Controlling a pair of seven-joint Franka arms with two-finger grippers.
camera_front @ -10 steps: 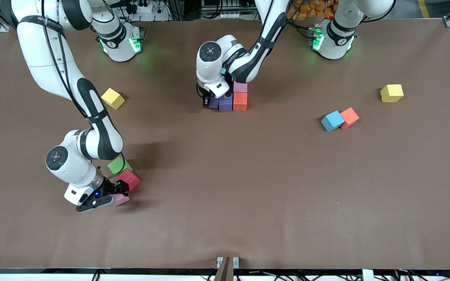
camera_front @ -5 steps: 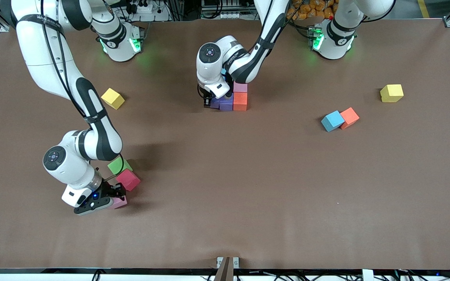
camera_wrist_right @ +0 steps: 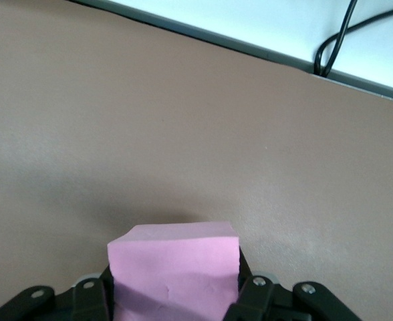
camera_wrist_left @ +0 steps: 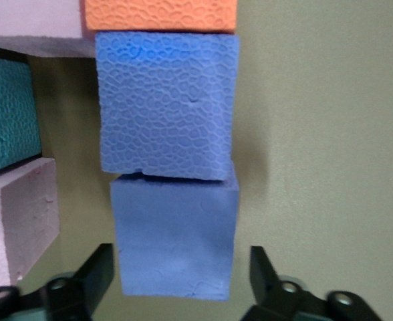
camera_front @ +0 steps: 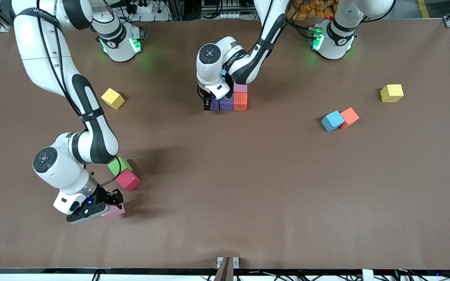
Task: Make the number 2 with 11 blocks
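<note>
The partial number 2 lies mid-table: an orange cube (camera_front: pixel 240 101), a pink cube (camera_front: pixel 240 87) and a purple cube (camera_front: pixel 226 104) show; my left arm hides other parts. My left gripper (camera_front: pixel 213 104) is open around the end purple cube (camera_wrist_left: pixel 173 234), both fingers clear of its sides. That cube touches the second purple cube (camera_wrist_left: pixel 166 107), which meets the orange cube (camera_wrist_left: pixel 160 15). A light blue cube (camera_wrist_left: pixel 6 114) and a pink cube (camera_wrist_left: pixel 16 214) lie beside them. My right gripper (camera_front: pixel 109 207) is shut on a pink cube (camera_wrist_right: pixel 173 267) low over the table at the right arm's end.
A crimson cube (camera_front: pixel 128 180) and a green cube (camera_front: pixel 118 165) sit touching beside my right gripper. A yellow cube (camera_front: pixel 113 98) lies farther from the camera. At the left arm's end a light blue cube (camera_front: pixel 332 121) touches an orange cube (camera_front: pixel 349 118), with a yellow cube (camera_front: pixel 391 93) nearby.
My left gripper has opened and let go of the end purple cube. My right gripper has shut on the pink cube and carried it away from the crimson cube, toward the front camera.
</note>
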